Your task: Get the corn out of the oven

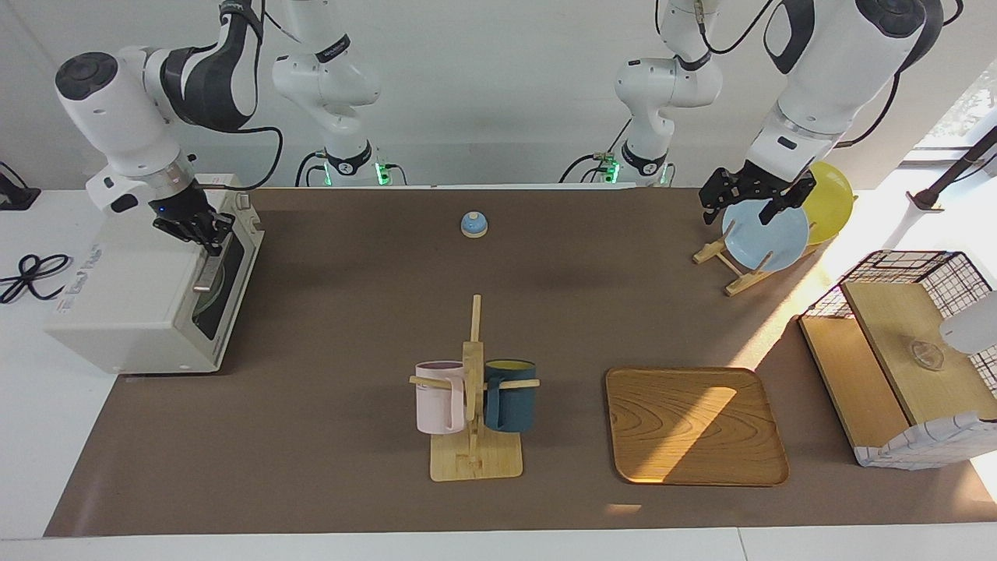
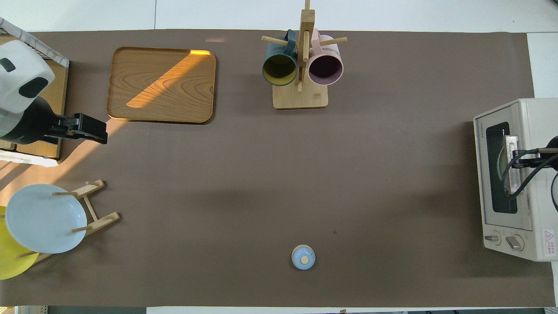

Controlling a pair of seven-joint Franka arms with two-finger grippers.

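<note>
The cream-white oven (image 1: pixel 132 296) stands at the right arm's end of the table and also shows in the overhead view (image 2: pixel 536 218). Its glass door is closed, with the metal bar handle (image 1: pixel 209 269) at the top edge. The corn is hidden; I cannot make it out through the window (image 2: pixel 497 174). My right gripper (image 1: pixel 204 234) is down at the door's top edge, right at the handle (image 2: pixel 511 170). My left gripper (image 1: pixel 752 204) hangs open and empty in the air at the left arm's end, and waits.
A mug rack (image 1: pixel 471 389) with a pink and a dark blue mug stands mid-table. A wooden tray (image 1: pixel 695 425) lies beside it. A small blue bell (image 1: pixel 473 224) sits near the robots. A plate rack holds a blue plate (image 1: pixel 767 234) and a yellow plate (image 1: pixel 829 199). A wire-and-wood basket (image 1: pixel 911 351) stands at the left arm's end.
</note>
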